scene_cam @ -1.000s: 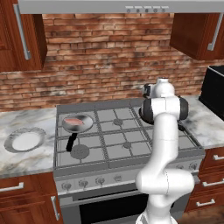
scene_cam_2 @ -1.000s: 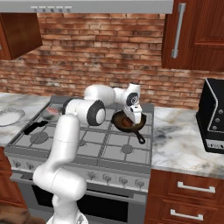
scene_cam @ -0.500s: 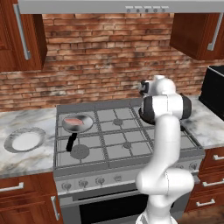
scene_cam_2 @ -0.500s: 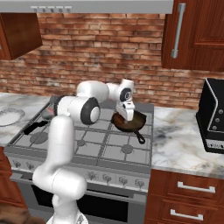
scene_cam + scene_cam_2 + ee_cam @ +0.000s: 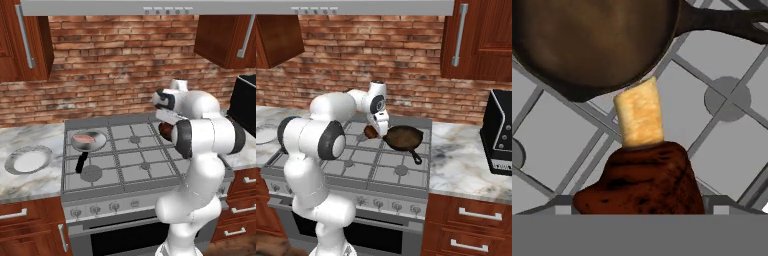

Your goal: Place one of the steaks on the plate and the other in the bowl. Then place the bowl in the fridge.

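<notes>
Currently the step in hand is judged to be carrying the dark brown steak to its dish. The gripper clamps this steak between widely spread jaws; its pale bone end juts forward, away from the hand.

Procedure, as a judgement:
1. Lift enough for the steak to clear the grates of the stove before moving sideways.
2. Keep clear of the dark skillet, which sits just beside the gripper, its rim close to the steak's pale end.
3. Hold the grip firm; the slab hangs below the jaws and could slip or swing.
4. Route toward the plate, which lies well apart from the gripper, across the stove on the marble counter.
5. Pass above the small steel pan, which lies between the gripper and the plate and holds the pinkish steak.

Arm pose: the arm rises from the base, folds at the elbow and reaches over the rear burners. The wrist points down, hand low over the stove.
</notes>
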### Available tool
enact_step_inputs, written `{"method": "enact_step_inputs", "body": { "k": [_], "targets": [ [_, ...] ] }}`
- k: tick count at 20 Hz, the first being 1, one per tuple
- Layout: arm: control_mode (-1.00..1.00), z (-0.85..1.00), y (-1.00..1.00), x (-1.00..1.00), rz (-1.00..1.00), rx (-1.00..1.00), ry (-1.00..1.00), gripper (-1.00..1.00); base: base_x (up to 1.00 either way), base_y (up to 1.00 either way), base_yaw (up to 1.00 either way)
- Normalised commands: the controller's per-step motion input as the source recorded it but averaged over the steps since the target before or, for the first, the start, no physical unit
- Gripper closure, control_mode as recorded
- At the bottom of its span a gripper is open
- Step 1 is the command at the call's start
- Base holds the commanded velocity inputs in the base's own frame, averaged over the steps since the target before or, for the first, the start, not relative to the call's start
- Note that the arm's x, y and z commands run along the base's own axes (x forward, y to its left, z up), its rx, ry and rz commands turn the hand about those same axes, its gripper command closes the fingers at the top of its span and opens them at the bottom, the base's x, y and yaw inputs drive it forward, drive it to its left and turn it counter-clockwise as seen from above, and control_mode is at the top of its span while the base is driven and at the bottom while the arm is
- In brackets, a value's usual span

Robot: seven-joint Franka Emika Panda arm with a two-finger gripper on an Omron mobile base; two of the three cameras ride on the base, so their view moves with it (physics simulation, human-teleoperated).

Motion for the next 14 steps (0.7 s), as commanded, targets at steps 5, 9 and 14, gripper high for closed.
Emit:
{"method": "enact_step_inputs", "body": {
  "k": [5, 9, 14],
  "targets": [
    [-1.00, 0.70, 0.14, -1.00, 0.16, -0.02, -0.14, 1.00, 0.00, 0.00, 0.00],
    [-1.00, 0.59, 0.30, -0.98, 0.20, 0.00, -0.03, 1.00, 0.00, 0.00, 0.00],
    [-1.00, 0.02, 0.34, -0.71, 0.26, -0.03, 0.00, 1.00, 0.00, 0.00, 0.00]
  ]
}}
